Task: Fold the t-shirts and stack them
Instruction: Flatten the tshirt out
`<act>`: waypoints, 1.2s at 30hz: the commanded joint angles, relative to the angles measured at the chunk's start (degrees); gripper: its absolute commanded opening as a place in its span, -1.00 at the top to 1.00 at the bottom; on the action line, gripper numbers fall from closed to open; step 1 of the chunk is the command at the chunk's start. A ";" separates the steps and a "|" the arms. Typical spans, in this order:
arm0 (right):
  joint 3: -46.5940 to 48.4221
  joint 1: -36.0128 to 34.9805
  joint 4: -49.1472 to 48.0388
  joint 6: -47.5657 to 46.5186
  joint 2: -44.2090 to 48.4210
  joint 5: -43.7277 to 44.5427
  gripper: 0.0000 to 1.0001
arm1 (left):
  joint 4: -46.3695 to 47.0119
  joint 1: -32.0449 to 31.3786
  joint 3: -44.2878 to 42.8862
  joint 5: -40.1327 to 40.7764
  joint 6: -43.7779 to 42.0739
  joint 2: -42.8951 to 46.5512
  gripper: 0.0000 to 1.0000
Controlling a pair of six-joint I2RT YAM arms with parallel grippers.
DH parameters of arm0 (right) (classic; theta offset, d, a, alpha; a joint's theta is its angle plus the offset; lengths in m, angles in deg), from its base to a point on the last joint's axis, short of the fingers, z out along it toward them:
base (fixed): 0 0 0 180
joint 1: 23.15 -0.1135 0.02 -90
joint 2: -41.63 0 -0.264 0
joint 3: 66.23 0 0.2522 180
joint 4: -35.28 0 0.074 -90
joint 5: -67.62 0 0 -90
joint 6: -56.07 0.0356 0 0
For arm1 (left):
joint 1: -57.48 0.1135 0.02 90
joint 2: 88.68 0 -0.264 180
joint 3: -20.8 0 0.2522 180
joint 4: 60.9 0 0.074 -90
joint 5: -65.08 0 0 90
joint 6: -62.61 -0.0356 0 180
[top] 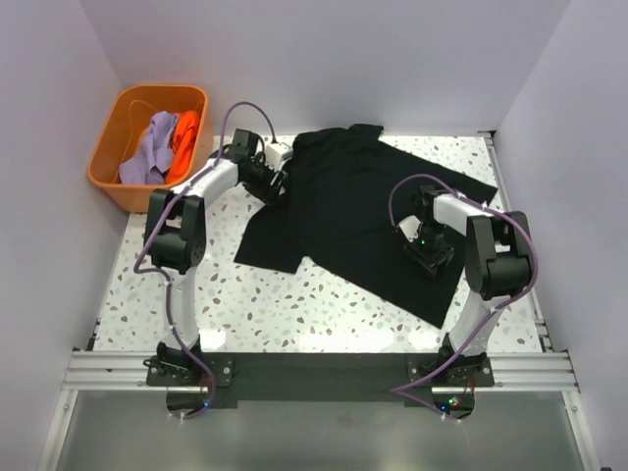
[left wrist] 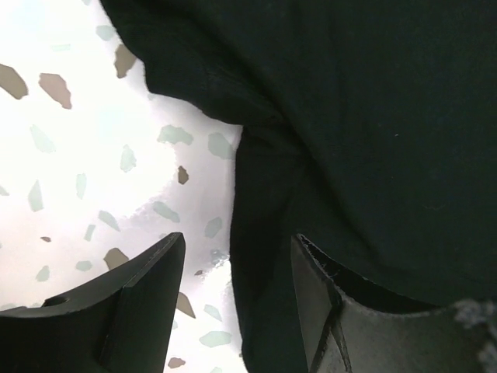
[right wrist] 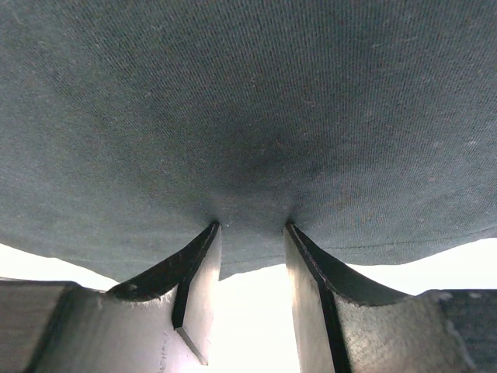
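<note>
A large black t-shirt lies spread on the speckled table. My left gripper is at its left sleeve edge. In the left wrist view the left gripper is open, with a fold of the black shirt between the jaws. My right gripper is on the shirt's lower right part. In the right wrist view the right gripper is open, its fingertips pressed into the black cloth with the hem in the gap. A lavender shirt and an orange shirt lie crumpled in the tub.
The orange plastic tub stands at the back left, on the table's corner. White walls close in the table on the left, back and right. Bare speckled tabletop shows in front of the shirt. Both arm bases sit on the near rail.
</note>
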 commanded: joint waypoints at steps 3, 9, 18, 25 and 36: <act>0.77 0.37 -4.20 -0.08 -2.51 -0.35 0.16 | -0.42 -1.46 -0.65 -2.33 -2.32 0.70 -0.22; 1.82 0.37 -3.59 -0.34 -3.38 -0.44 0.16 | 0.90 -3.22 -0.04 2.77 -4.96 0.26 -0.15; 2.70 0.46 -2.97 -1.05 -4.18 -0.18 0.16 | -0.33 -4.54 -3.20 7.96 -7.25 -2.73 0.04; 3.06 0.37 -3.15 -1.49 -4.53 0.09 0.16 | 0.98 -4.46 -2.50 9.98 -7.69 -1.59 0.47; 1.56 0.46 -4.82 -3.16 -3.82 3.16 0.18 | -2.51 2.04 -0.04 12.44 0.03 -0.61 1.00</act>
